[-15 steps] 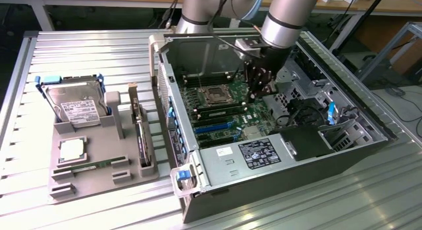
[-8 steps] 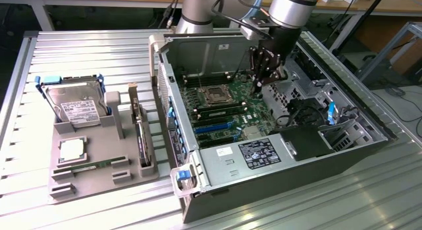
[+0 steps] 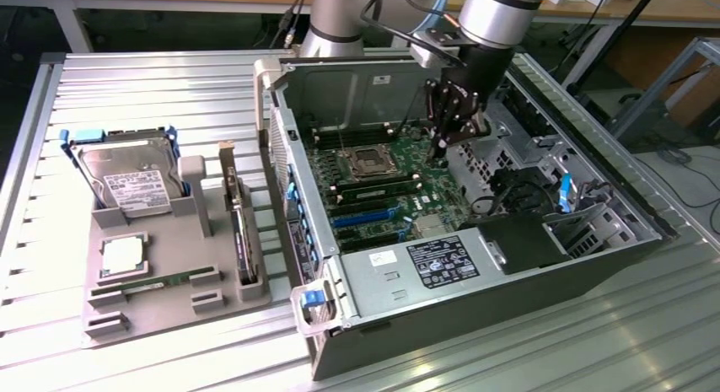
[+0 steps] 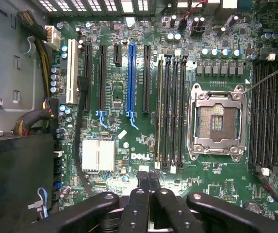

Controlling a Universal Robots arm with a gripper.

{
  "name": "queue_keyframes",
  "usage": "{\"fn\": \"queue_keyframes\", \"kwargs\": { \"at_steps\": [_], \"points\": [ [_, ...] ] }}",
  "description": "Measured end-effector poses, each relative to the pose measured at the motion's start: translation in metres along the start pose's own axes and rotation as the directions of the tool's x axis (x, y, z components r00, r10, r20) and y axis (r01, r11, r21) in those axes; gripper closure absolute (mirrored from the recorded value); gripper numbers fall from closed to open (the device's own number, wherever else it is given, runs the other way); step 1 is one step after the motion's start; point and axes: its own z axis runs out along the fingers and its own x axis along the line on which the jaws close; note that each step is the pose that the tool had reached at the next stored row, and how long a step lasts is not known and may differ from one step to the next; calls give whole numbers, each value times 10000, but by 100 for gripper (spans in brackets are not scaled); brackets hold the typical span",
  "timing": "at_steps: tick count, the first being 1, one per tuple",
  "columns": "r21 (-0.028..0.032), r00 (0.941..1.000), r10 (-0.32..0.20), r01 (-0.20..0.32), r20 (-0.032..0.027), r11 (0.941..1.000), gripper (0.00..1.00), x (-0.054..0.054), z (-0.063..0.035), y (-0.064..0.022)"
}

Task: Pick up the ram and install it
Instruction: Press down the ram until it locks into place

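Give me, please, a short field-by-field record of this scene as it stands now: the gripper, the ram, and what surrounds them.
gripper: shut, empty, above the motherboard inside the open computer case
ram: lying flat in the grey parts tray, at its near edge, not yet picked up
cpu socket: open and empty
memory slots: beside the socket, one stick standing in them
other tray parts: hard drive, processor chip, upright expansion card

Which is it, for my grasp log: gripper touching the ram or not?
Apart. Exterior view: gripper inside the computer case, ram on the tray outside.
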Motion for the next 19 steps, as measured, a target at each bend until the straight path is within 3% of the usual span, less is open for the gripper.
{"fn": "queue_keyframes", "kwargs": {
  "at_steps": [1,2,4,7,10,14,17,19],
  "points": [
    [8,10000,4,-4,-35,10000,90,-6,-1,6],
    [4,10000,1,-1,-32,10000,90,-4,0,6],
    [-40,9984,571,-571,4,9984,90,-6,8,6],
    [-124,9874,1579,-1578,55,9874,90,-6,14,6],
    [-207,9680,2506,-2504,97,9679,90,-6,14,6],
    [-269,9483,3170,-3166,122,9482,90,-6,15,6],
    [-337,9219,3872,-3866,143,9216,90,-6,14,6],
    [-367,9096,4152,-4145,150,9093,90,-6,14,6]
  ]
}}
